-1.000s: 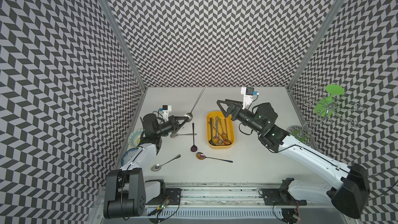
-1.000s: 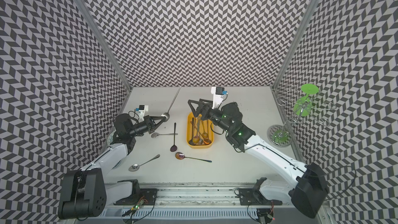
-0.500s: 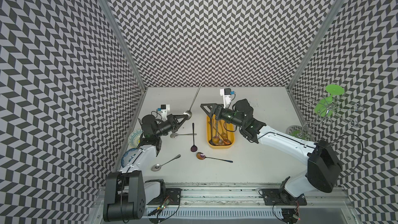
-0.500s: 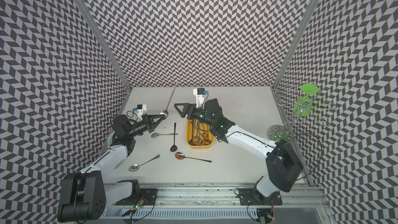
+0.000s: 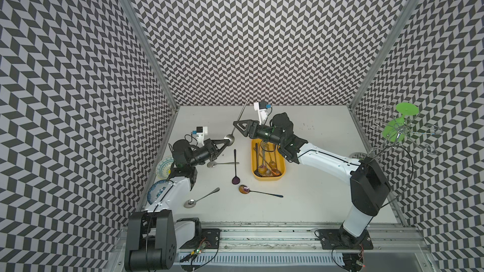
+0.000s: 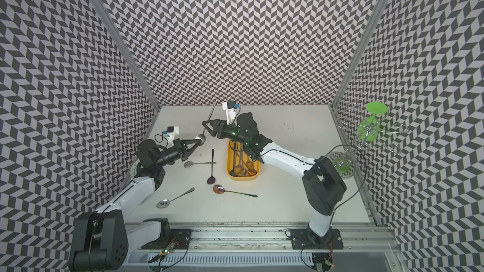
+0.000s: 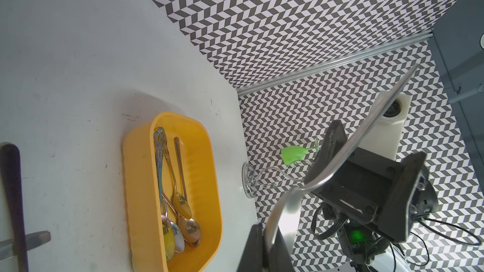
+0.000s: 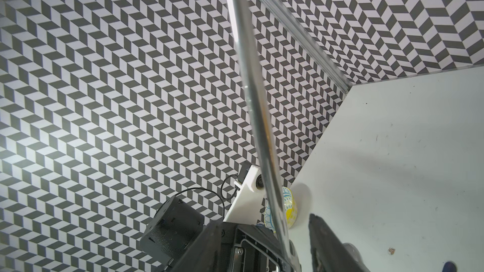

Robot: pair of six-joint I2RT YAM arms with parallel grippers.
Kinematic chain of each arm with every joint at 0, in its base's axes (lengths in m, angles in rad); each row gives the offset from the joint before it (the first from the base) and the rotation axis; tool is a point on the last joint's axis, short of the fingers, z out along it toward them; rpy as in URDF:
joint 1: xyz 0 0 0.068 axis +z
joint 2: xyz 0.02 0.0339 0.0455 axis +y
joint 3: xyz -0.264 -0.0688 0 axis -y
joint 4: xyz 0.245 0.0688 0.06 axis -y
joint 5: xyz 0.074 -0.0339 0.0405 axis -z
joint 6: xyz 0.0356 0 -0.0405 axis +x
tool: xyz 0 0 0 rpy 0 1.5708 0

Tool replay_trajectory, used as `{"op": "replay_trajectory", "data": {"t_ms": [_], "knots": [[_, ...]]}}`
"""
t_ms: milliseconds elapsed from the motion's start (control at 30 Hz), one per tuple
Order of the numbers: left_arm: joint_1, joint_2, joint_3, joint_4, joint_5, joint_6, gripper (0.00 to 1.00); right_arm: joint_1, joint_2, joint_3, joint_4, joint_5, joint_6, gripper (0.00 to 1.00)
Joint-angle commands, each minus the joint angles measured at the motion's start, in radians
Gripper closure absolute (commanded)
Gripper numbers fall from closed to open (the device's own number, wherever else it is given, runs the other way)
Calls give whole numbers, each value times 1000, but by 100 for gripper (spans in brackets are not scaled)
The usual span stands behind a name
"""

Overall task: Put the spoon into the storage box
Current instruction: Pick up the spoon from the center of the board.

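The left end effector [image 5: 225,143] is clamped on the bowl of the long silver spoon [image 5: 242,111]. The spoon is held in the air off the far corner of the yellow storage box [image 5: 268,178] on the left arm's side, with its handle slanting up and away. The right end effector [image 5: 236,124] straddles that handle with its jaws apart, and a gap shows on one side. Several other spoons [image 5: 272,164] lie inside the storage box.

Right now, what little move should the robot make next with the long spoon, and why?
Probably close the right end effector on the long silver spoon. Its handle runs between those open jaws, while the left end effector pinches only the bowl end. The storage box lies close by the right arm.
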Motion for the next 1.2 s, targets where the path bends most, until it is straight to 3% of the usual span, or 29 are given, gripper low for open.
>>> {"op": "replay_trajectory", "data": {"t_ms": [0, 233, 333, 500, 533, 600, 667, 767, 1000, 1167], "knots": [[-10, -27, 4, 38, 0, 24, 100, 5, 25, 34, 57, -17, -7, 57], [-14, -30, 0, 33, -3, 34, 100, 2, 51, 53, 79, -13, -9, 78], [-10, -26, 17, 6, 10, 39, 100, -3, 49, 56, 79, -10, -7, 99], [-8, -35, 1, 11, -6, 57, 100, -10, 27, 31, 69, -28, -21, 100], [-4, -33, 8, -1, -1, 61, 96, -14, 16, 22, 59, -21, -23, 100], [1, -31, 30, -34, 8, 85, 64, -27, -17, -1, 44, -13, -27, 100], [0, -39, 28, -51, -6, 124, 50, -39, -44, -22, 22, -14, -43, 100], [7, -36, 31, -89, -7, 180, 42, -57, -88, -33, -64, -22, -86, 100], [34, -34, 91, -295, -47, 454, 27, -117, -187, -87, -247, -62, -201, 100], [51, -40, 141, -441, -83, 673, 24, -179, -227, -101, -394, -103, -285, 100]]}}
